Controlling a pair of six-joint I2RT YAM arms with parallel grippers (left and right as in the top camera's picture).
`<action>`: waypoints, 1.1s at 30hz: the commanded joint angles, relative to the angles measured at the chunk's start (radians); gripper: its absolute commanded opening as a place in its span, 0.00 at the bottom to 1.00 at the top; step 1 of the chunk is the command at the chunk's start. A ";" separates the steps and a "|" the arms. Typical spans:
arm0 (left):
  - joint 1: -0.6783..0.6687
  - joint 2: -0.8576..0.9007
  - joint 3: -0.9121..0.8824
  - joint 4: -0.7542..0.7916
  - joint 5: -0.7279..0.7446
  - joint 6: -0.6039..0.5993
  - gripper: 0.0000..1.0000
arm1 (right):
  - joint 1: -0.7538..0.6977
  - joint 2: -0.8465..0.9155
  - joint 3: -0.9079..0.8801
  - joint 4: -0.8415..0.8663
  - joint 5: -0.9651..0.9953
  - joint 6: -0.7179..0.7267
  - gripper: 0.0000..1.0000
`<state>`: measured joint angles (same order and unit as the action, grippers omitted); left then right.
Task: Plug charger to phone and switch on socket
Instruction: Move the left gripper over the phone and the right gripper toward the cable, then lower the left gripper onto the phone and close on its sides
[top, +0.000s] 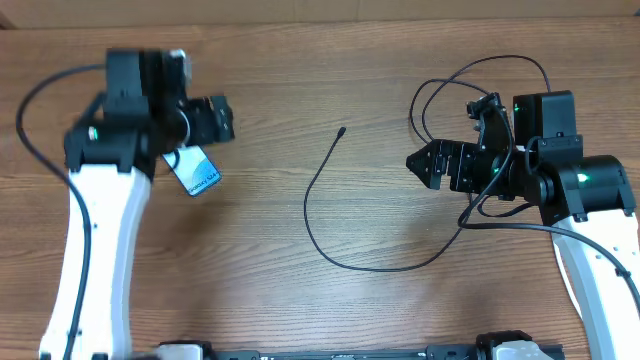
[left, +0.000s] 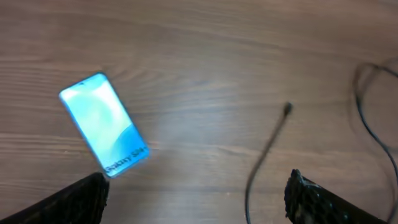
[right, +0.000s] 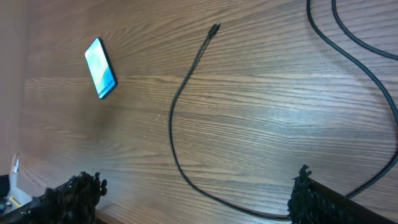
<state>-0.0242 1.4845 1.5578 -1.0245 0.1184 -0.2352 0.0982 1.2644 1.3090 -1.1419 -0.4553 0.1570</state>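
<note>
One charger (top: 306, 205), well apart from phone (top: 200, 172)

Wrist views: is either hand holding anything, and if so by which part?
Nothing is held. The left hand and right hand are both open and empty; the phone and the charger cable lie free on the table.

Brown desk (top: 300, 80), wood grain in long horizontal streaks, darker lines through it. phone (left: 102, 124): light blue screen, paler at one end, small dark text at the other, thin dark frame. charger (top: 320, 215): black all along, tip included. left hand (top: 222, 118) and right hand (top: 418, 163): black, fingers (right: 68, 196) matte with a bumpy texture. left arm (top: 95, 250) and right arm (top: 600, 290): white links, black joints. green lights (top: 583, 179) on both.
</note>
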 joint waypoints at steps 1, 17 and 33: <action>0.037 0.114 0.174 -0.070 -0.091 -0.087 0.96 | -0.004 -0.003 0.027 0.003 -0.018 -0.002 1.00; 0.165 0.477 0.313 -0.261 -0.152 -0.246 1.00 | -0.004 -0.003 0.027 -0.015 -0.017 -0.002 1.00; 0.165 0.747 0.310 -0.218 -0.165 -0.285 1.00 | -0.004 -0.003 0.027 -0.016 -0.017 -0.002 1.00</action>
<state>0.1394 2.1975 1.8477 -1.2636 -0.0204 -0.4995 0.0978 1.2644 1.3090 -1.1595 -0.4671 0.1570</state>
